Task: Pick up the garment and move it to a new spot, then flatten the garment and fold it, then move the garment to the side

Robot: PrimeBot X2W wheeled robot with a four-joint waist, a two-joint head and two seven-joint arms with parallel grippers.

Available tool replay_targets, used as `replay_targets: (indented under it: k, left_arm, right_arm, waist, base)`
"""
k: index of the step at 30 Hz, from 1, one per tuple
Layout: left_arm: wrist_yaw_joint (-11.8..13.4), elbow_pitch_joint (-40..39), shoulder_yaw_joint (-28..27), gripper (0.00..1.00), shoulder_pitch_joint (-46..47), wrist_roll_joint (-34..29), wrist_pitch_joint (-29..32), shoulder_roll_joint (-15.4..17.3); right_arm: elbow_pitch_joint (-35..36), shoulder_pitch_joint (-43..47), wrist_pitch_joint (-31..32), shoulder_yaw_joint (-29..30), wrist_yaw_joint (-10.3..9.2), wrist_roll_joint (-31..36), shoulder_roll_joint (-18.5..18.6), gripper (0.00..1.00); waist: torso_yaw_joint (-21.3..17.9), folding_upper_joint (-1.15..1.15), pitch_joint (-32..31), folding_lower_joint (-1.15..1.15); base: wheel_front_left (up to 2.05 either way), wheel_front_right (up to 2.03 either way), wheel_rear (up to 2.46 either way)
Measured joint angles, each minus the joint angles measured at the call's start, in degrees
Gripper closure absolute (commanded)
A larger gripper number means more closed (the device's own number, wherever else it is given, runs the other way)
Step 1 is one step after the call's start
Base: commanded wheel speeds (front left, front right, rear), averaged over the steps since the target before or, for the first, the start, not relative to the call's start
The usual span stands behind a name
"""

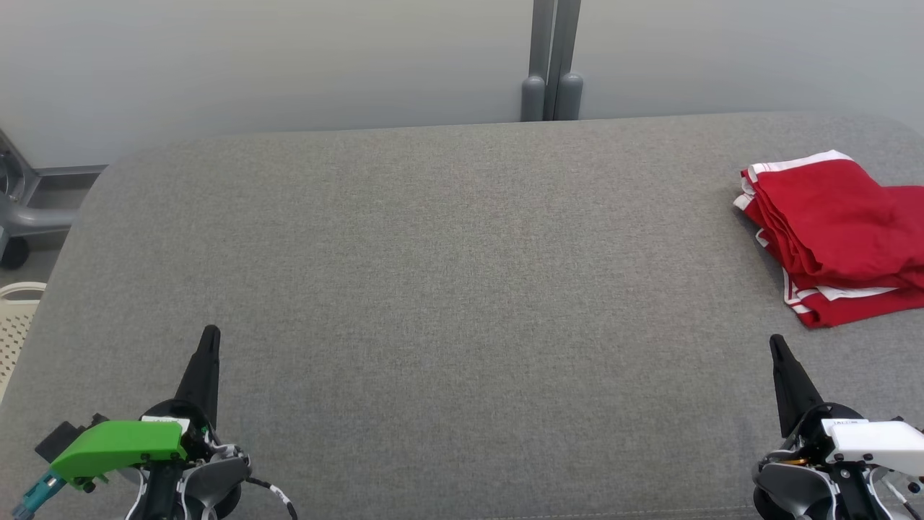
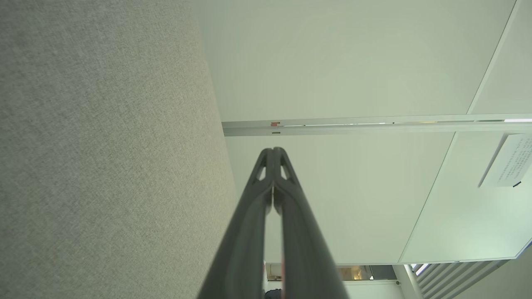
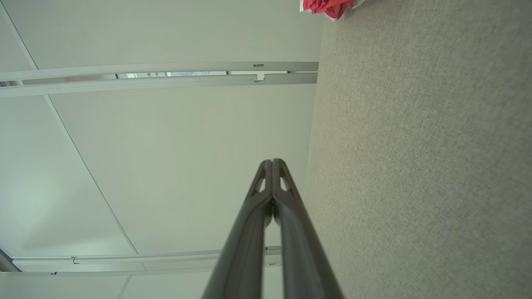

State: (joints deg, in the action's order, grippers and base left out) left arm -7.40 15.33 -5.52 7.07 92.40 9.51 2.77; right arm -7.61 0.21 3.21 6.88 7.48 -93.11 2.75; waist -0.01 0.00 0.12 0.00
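**A:** Where do we find the garment?

**B:** We see the red garment, with white stripes along its hems, lying in a layered stack on the grey fabric top of the desk. Part of it runs past the edge of the head view, so we can't see its whole outline.

**A:** And the tools?

**B:** The right tool is the one nearer the garment, on its near side and apart from it. Its fingers are pressed together with nothing between them, and our right wrist view shows the tips meeting. The left tool is well apart from the garment, across the bare stretch of desk. It is also pressed together and empty.

**A:** So how far along are we?

**B:** We judge we're at the end, or very close. The garment lies in folded layers, off to one side of the desk, and neither tool touches it. Picking up, flattening, folding and setting aside all look done. We can't check the part that is cut off. If anything is left, we'd guess only a tidying of the stack.

**A:** Anything else around it?

**B:** Beyond the garment, a grey post stands at the desk's far edge. Farthest from the garment, past the left tool, a white perforated basket sits beside the desk.
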Motion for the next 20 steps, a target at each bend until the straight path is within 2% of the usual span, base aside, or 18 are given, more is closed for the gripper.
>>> replay_targets:
  k: [20]
  left_arm:
    - [0.0, -0.01, 0.0, 1.0, 0.0, 0.0, 0.0, 0.0]
  right_arm:
    - [0.0, 0.0, 0.0, 0.0, 0.0, 0.0, 0.0, 1.0]
  waist:
    - [0.0, 0.0, 0.0, 0.0]
  base:
    - [0.0, 0.0, 0.0]
